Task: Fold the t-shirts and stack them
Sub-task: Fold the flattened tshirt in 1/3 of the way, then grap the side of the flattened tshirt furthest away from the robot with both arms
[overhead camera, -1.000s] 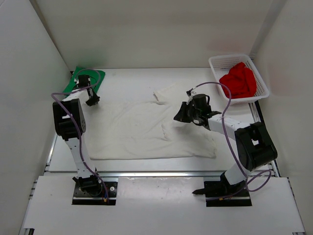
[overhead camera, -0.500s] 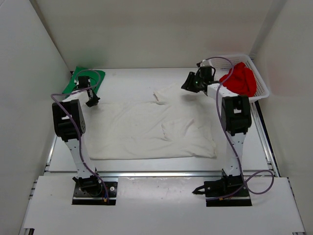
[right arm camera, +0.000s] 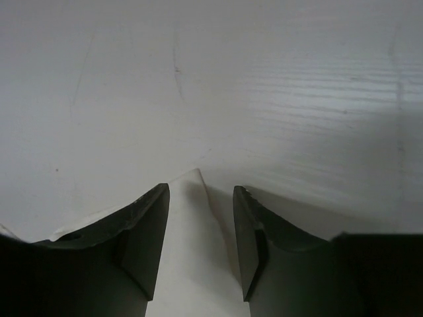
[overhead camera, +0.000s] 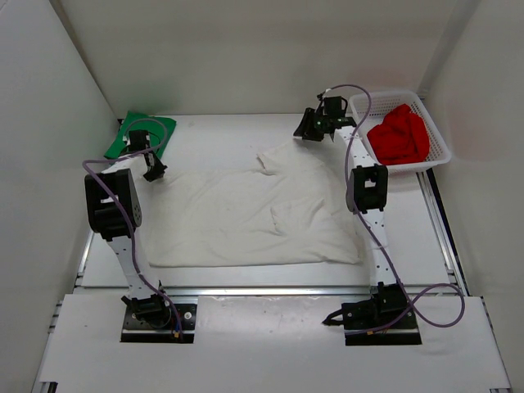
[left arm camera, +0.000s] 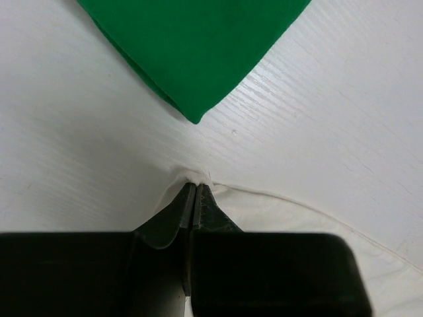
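On the white t-shirt (overhead camera: 246, 217) — left hand (left arm camera: 195, 193) pinches cloth, right hand (right arm camera: 200, 193) spread.

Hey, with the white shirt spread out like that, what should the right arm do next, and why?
Probably close the right gripper on the white t-shirt corner: its jaws stand open astride that far corner, while the left gripper is pinched shut on the other far corner.
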`<state>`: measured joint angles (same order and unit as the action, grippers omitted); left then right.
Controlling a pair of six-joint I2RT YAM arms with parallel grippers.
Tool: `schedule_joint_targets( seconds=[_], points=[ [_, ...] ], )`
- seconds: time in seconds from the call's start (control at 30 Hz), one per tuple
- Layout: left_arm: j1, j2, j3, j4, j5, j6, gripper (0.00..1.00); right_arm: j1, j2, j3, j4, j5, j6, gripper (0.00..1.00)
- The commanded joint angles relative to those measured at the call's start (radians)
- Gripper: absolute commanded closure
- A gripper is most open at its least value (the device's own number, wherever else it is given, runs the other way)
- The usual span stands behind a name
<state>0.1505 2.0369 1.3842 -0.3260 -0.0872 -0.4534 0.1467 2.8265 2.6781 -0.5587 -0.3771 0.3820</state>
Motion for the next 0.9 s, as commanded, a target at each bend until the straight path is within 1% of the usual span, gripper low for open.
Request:
schedule_joint_targets(
  seconds=[0.0,0.03,0.2,0.23,0.27,0.43,0.5,0.53,0.6,0.67,0.73,0.8,0.87],
  points=[
    [-0.002,-0.076,-0.001,0.025,0.015,-0.007,1.00,0.010,-0.027,-0.073,-0.018,-0.066,0.038,0.58],
    [-0.003,-0.076,0.001,0.019,0.018,-0.010,1.00,0.007,-0.019,-0.070,-0.004,-0.084,0.046,0.61],
    [-0.008,-0.075,0.004,0.022,0.012,-0.008,1.00,0.017,0.002,-0.014,-0.018,-0.106,0.054,0.65],
    [-0.005,-0.075,0.006,0.019,0.014,-0.014,1.00,0.007,0.001,-0.020,-0.009,-0.121,0.055,0.68],
    [-0.006,-0.078,0.004,0.022,0.023,-0.013,1.00,0.007,0.001,-0.020,-0.006,-0.131,0.064,0.70],
    [-0.005,-0.083,-0.005,0.034,0.018,-0.018,1.00,0.011,0.005,-0.026,0.002,-0.132,0.046,0.67],
    [-0.005,-0.087,-0.010,0.035,0.023,-0.018,1.00,0.016,0.008,-0.026,-0.009,-0.134,0.043,0.76],
    [-0.003,-0.081,-0.013,0.036,0.020,-0.016,1.00,0.013,0.010,-0.020,-0.018,-0.132,0.053,0.86],
    [-0.002,-0.078,-0.010,0.039,0.027,-0.019,1.00,0.010,0.013,-0.001,-0.015,-0.134,0.055,1.00],
    [-0.003,-0.084,-0.013,0.036,0.024,-0.018,1.00,0.004,0.017,0.052,-0.026,-0.141,0.066,1.00],
    [0.004,-0.087,-0.013,0.041,0.032,-0.025,1.00,0.001,0.014,0.118,-0.076,-0.134,0.058,1.00],
    [0.009,-0.107,-0.022,0.051,0.061,-0.042,1.00,0.008,-0.019,0.143,-0.108,-0.143,0.025,1.00],
    [0.026,-0.130,-0.043,0.071,0.078,-0.050,1.00,0.005,-0.090,0.146,-0.171,-0.119,-0.020,1.00]
  ],
)
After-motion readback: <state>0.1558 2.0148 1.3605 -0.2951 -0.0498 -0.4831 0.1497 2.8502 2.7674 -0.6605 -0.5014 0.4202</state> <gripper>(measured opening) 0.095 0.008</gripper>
